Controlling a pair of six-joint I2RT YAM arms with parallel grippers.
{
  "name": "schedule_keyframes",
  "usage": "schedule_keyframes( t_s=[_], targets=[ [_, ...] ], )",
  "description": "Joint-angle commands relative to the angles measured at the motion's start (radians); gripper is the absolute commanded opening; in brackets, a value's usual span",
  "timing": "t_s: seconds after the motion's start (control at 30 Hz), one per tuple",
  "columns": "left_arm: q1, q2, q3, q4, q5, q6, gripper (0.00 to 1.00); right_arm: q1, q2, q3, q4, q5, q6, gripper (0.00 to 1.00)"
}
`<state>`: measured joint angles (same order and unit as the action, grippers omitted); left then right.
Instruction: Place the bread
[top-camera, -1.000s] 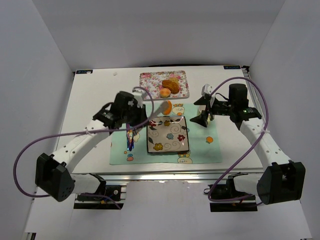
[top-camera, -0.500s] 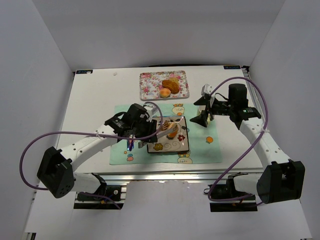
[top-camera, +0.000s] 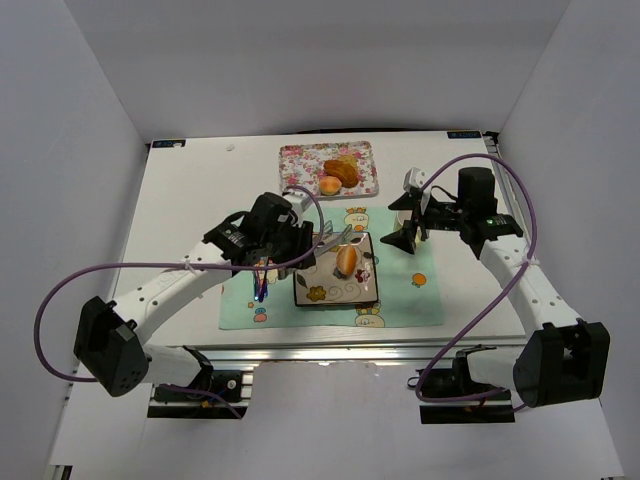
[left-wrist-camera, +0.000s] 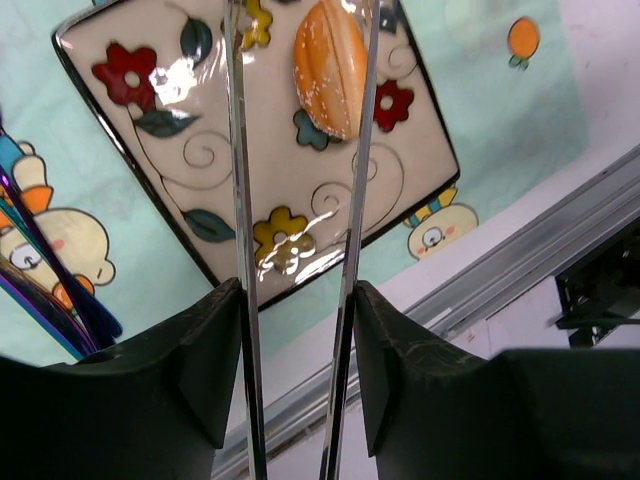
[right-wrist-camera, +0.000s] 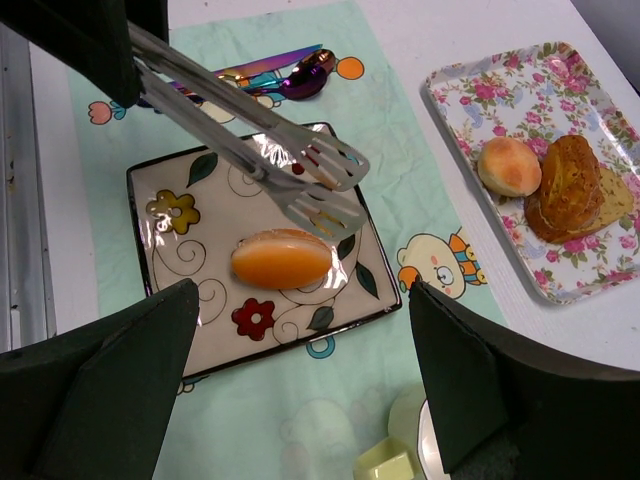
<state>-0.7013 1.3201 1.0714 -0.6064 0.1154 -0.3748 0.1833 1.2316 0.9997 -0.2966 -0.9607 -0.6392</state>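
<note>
- Cutlery (top-camera: 260, 282) with a purple sheen lies on the placemat (top-camera: 400, 300), just left of the plate
- The left gripper (left-wrist-camera: 297, 380) is clamped on the handle end of a pair of metal tongs (right-wrist-camera: 270, 140), which reach out to the right over the plate (top-camera: 318, 288)
- The two tong arms are spread, with nothing between their tips
- The bread (top-camera: 347, 260), a golden oval roll, lies flat on the plate's right half, touching only the plate
- From the right wrist camera the roll sits just beside the lower tong tip, on the side towards the bases, and looks free of it
- The left wrist camera shows the roll's long axis running nearly along the tong arms, tilted a little
- I judge the placing done, so the coming move is probably lifting the tongs up and back, and the roll should not be nudged
- The left arm is much the nearer to the roll
- At the back the floral tray (top-camera: 300, 165) holds a small round bun (top-camera: 329, 185) and darker crusty pieces (top-camera: 343, 170) touching each other
- The right gripper (right-wrist-camera: 300, 400) hangs over the placemat's far right corner, well apart from the plate, with its jaws wide and holding nothing
</note>
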Motion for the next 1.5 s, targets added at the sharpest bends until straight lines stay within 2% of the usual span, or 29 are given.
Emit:
schedule_keyframes(
  t_s=[0.0,0.13,0.23,0.3,0.37,0.4,0.5,0.57,0.63,0.73,0.97,1.1,1.47],
  targets=[
    [0.013,-0.004,0.067,0.008,-0.02,0.008,0.56,-0.004,-0.007,0.005,0.004,-0.024,-0.011,0.89],
    [0.065,0.022,0.11,0.031,-0.007,0.004,0.51,-0.002,-0.012,0.001,0.002,-0.024,-0.016,0.89],
    [0.213,0.063,0.145,0.138,0.044,-0.089,0.33,-0.004,-0.011,-0.007,0.011,-0.029,-0.013,0.89],
    [0.264,0.137,0.211,0.18,0.07,-0.148,0.25,-0.004,-0.009,-0.007,0.014,-0.033,-0.004,0.89],
    [0.295,0.248,0.289,0.183,0.058,-0.188,0.22,-0.004,-0.009,-0.007,0.022,-0.035,-0.004,0.89],
    [0.301,0.292,0.379,0.174,0.049,-0.203,0.22,-0.004,-0.007,-0.007,0.025,-0.035,-0.002,0.89],
    [0.313,0.455,0.508,0.12,0.038,-0.286,0.23,-0.004,-0.006,-0.007,0.04,-0.033,0.001,0.89],
    [0.33,0.526,0.605,0.082,0.044,-0.369,0.33,-0.005,-0.007,-0.012,0.059,-0.036,0.01,0.89],
    [0.348,0.602,0.639,0.1,0.095,-0.423,0.34,-0.004,-0.012,-0.026,0.077,-0.039,0.026,0.89],
    [0.381,0.63,0.622,0.189,0.141,-0.508,0.4,-0.004,-0.02,-0.038,0.089,-0.041,0.03,0.89],
    [0.424,0.637,0.555,0.313,0.227,-0.595,0.51,-0.002,-0.021,-0.053,0.093,-0.041,0.029,0.89],
    [0.43,0.623,0.471,0.402,0.265,-0.644,0.52,-0.004,-0.015,-0.053,0.093,-0.038,0.03,0.9],
    [0.43,0.643,0.398,0.568,0.342,-0.748,0.51,-0.004,-0.015,-0.049,0.082,-0.035,0.026,0.89]
  ],
)
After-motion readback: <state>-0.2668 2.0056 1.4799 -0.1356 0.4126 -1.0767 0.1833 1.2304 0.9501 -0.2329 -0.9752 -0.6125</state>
